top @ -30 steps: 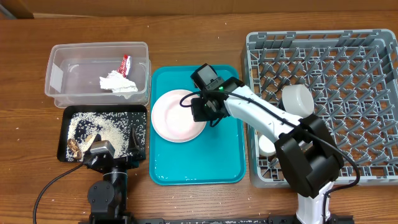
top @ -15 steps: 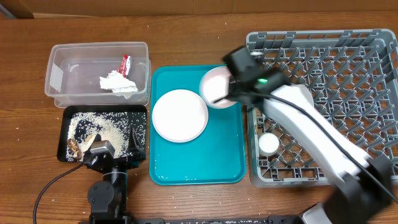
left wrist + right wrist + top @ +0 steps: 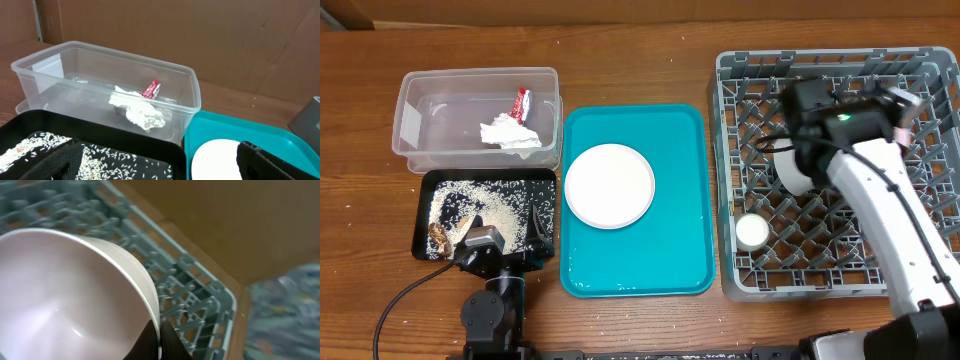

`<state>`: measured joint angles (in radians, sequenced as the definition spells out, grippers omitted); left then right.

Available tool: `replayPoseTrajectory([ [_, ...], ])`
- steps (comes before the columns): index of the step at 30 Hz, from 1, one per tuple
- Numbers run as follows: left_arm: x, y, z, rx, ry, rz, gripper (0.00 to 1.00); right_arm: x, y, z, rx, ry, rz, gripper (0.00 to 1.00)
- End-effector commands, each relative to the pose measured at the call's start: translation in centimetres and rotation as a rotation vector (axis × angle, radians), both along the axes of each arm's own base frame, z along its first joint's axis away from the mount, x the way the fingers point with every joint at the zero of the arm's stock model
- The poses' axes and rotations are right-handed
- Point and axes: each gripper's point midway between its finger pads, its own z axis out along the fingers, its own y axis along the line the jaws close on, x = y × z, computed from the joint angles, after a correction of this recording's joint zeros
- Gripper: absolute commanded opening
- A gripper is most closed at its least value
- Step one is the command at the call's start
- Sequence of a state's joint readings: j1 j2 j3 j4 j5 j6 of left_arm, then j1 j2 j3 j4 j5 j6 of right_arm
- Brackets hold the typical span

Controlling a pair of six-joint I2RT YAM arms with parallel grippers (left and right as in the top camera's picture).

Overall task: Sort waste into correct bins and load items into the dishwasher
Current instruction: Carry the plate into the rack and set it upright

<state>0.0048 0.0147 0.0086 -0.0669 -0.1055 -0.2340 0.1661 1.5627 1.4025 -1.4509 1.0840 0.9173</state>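
**Bowl transfer, right arm.** The right gripper [image 3: 799, 148] has carried the pale bowl [image 3: 788, 170] off the teal tray [image 3: 682, 255]. It now holds the bowl over the right half of the grey dish rack [image 3: 840, 62], where a second ago it was still at the plate's right edge. In the right wrist view the fingers are pinched on the bowl's rim, one inside and one outside. The bowl is tipped on edge above the pegs, and you cannot tell whether it touches them yet.

The white plate [image 3: 609, 185] now lies alone and uncovered on the teal tray, so you can judge it free to be picked next. A small white cup [image 3: 752, 232] already sits in the rack, nearer than the bowl.

**Left arm.** The left gripper [image 3: 160, 162] rests at the near edge of the black tray [image 3: 488, 175] with its fingers spread and nothing between them.

**Waste.** The tissue [image 3: 510, 133] and red wrapper [image 3: 522, 102] lie in the clear tub [image 3: 418, 92]. The rice grains [image 3: 495, 205] are scattered in the black tray.

Sorting is not done yet. By this reading, what remains is seating the bowl between pegs and loading the plate.
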Motion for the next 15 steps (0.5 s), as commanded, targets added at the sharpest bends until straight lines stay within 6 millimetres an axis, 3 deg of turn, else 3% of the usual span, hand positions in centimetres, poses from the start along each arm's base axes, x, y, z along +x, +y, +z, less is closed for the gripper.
replayPoseTrajectory([
  [1, 0.0, 0.1, 0.1, -0.01, -0.008, 0.005, 1.0, -1.0, -2.0, -1.2, -0.045, -0.029, -0.086, 0.04],
  [6, 0.0, 0.1, 0.1, -0.01, -0.009, 0.004, 1.0, -1.6, -2.6, -3.7, -0.054, 0.0, -0.099, 0.04],
  [15, 0.0, 0.1, 0.1, -0.01, -0.009, 0.004, 1.0, -0.1, -2.7, -4.7, -0.102, 0.08, -0.027, 0.04],
])
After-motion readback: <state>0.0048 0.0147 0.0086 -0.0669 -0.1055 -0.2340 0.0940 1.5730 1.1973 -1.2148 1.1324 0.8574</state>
